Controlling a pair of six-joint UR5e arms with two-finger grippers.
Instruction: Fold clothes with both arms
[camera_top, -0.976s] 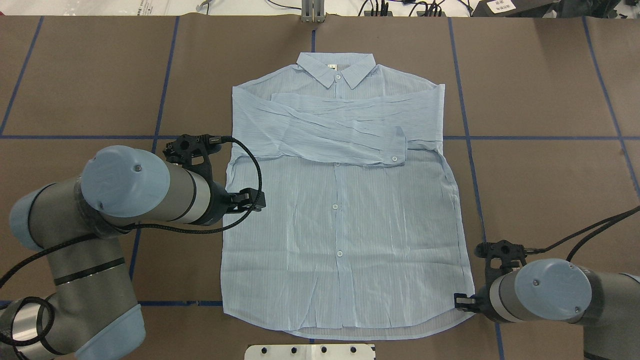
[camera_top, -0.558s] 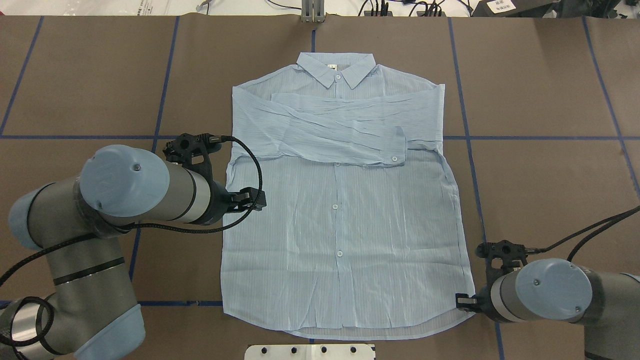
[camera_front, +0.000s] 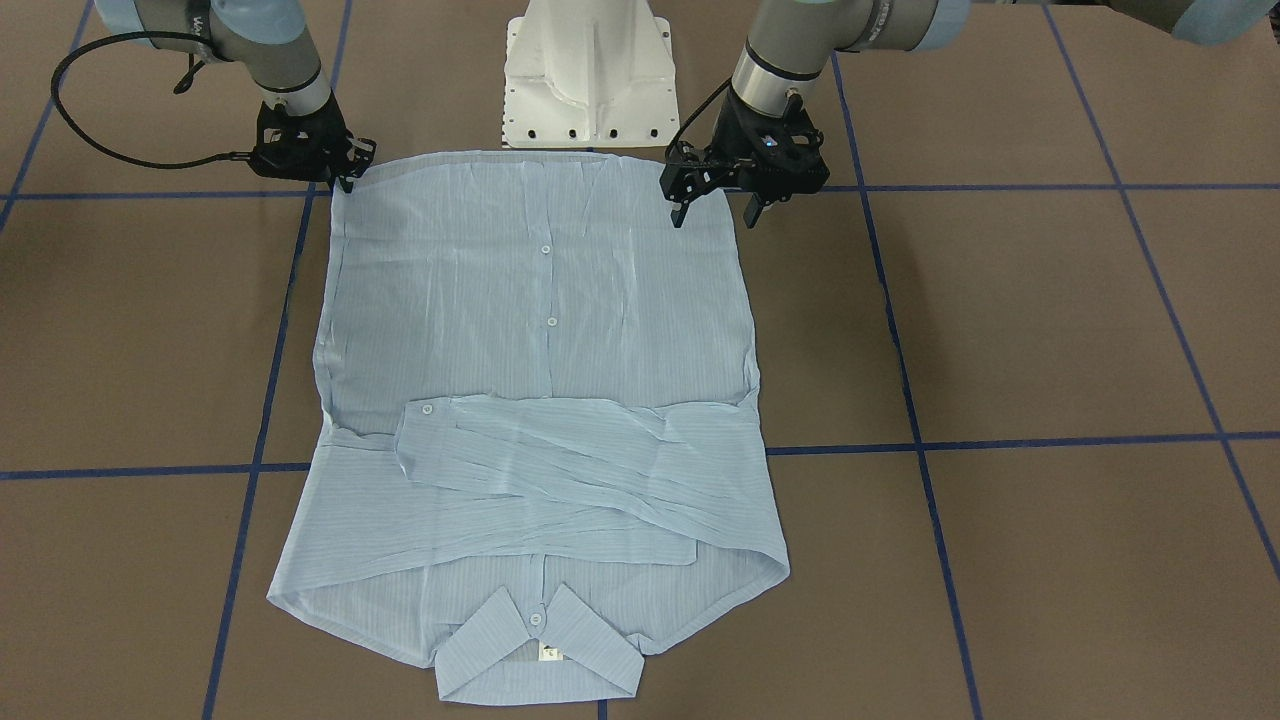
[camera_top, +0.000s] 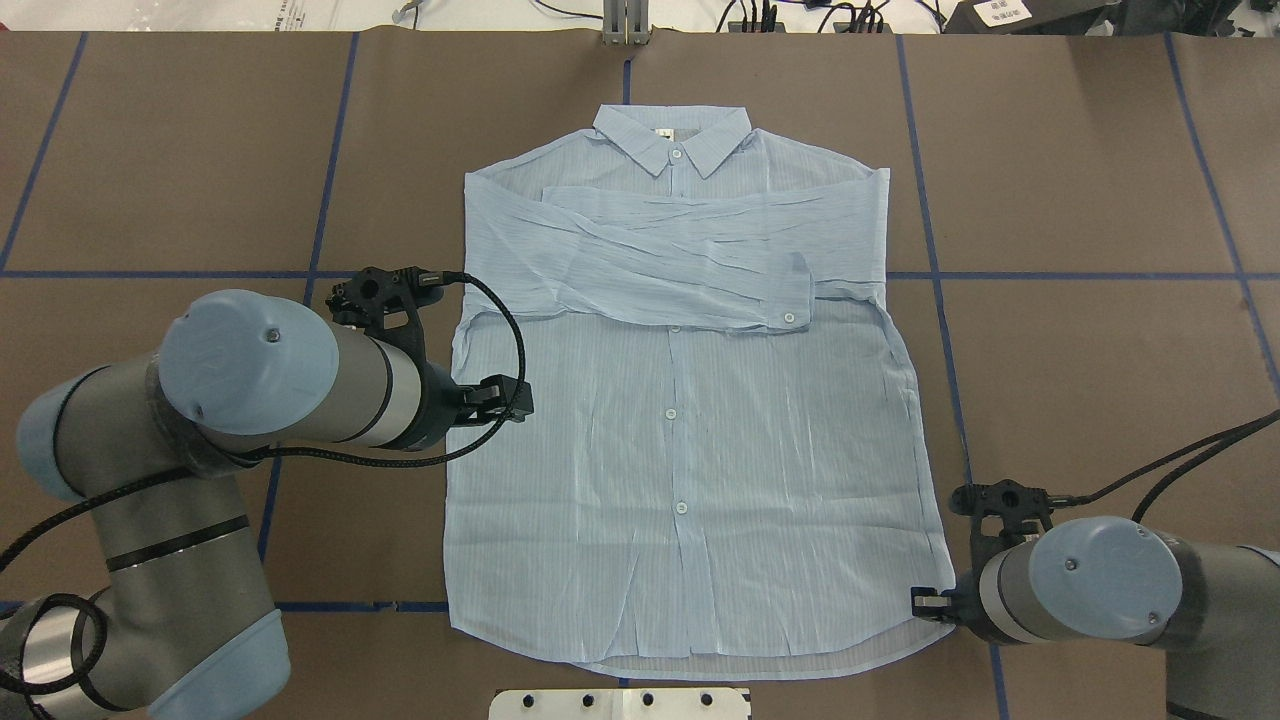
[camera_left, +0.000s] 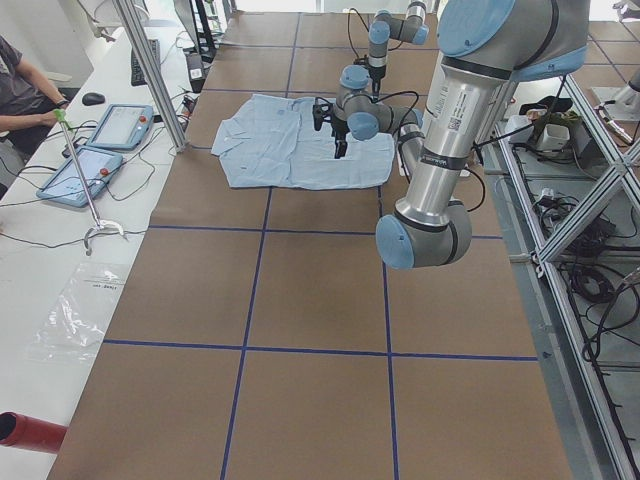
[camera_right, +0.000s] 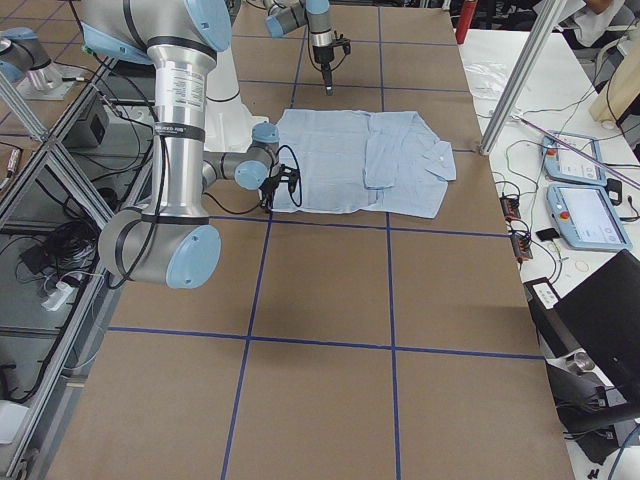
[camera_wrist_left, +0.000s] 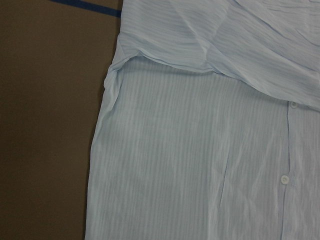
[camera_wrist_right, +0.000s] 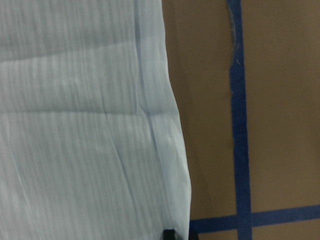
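Shirt (camera_top: 690, 450) flat on table (camera_top: 1080, 350), base block (camera_top: 620, 703) — beside hem

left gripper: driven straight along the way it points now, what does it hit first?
The shirt. The left gripper points straight down with its jaws open, and its wrist view looks onto the shirt's front panel just inside the side edge. How high it hangs above the cloth is unclear.

Pale blue shirt (camera_top: 690, 450), flat, front up
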